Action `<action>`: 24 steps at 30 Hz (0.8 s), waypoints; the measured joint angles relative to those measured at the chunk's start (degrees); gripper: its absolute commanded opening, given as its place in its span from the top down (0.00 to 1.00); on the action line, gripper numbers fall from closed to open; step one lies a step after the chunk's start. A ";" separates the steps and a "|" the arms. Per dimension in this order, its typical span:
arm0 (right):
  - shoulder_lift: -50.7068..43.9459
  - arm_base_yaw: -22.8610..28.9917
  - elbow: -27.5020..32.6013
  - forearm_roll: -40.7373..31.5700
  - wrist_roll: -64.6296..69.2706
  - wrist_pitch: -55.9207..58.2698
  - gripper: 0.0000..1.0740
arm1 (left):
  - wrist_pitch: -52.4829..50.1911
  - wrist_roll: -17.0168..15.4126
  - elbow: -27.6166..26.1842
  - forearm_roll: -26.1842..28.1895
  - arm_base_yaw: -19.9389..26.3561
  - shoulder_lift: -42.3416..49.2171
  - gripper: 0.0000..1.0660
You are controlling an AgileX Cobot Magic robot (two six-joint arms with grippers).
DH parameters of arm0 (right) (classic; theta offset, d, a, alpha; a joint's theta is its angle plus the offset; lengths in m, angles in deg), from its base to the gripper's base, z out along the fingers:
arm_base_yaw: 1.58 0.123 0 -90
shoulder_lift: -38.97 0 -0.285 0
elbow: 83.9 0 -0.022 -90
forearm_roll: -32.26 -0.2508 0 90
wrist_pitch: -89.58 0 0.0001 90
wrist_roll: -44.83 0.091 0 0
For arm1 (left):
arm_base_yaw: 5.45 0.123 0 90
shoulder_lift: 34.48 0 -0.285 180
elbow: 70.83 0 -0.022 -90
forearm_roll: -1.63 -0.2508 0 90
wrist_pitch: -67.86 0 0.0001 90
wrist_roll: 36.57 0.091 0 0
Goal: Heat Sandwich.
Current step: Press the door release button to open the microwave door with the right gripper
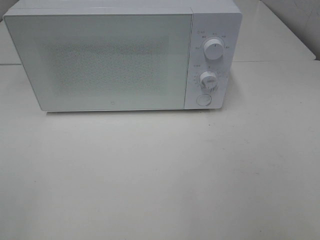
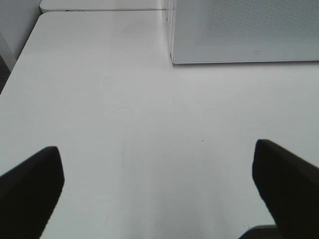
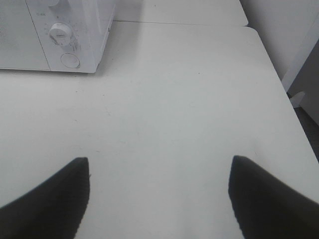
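1. White on white in the ext. high view: a white microwave [image 1: 115, 57] stands toward the far edge of the table [image 1: 160, 180]. Its door [image 1: 107, 62] is shut and frosted, so can't see thru it. On the panel beside the door are an upper knob [image 1: 213, 48], a lower knob [image 1: 208, 80] and a round button [image 1: 203, 99]. No sandwich on the table's near or middle part, and neither arm shows here.
2. Left wrist view: left gripper [image 2: 157, 149] has its fingers wide apart w/ nothing btw them, only bare table below. The microwave's lower door corner lies ahead, well apart.
3. Right wrist view: right gripper [image 3: 159, 160] also has its fingers apart and is empty. The microwave's knob end is ahead, w/ the table's right edge and far right corner in sight.
4. Sandwich is not visible in any view. It may be behind the shut door, but can't tell.
5. Handling, as a judgement: prob. light, soft and easy to squash, and the slices may slide over the filling. Best taken across opposite crust edges, spanning the whole stack w/ a gentle squeeze and kept level.
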 measured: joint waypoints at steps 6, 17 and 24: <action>0.00 0.00 0.00 0.00 0.00 -0.11 0.30 | 0.00 0.00 0.00 0.00 0.00 0.00 0.08; 6.88 0.00 -1.15 0.00 0.00 -4.47 0.30 | 0.00 0.00 0.00 0.00 0.00 0.00 0.08; 14.09 0.00 -1.15 -0.86 0.00 -12.20 0.30 | 0.00 0.00 0.00 0.00 0.00 0.00 0.08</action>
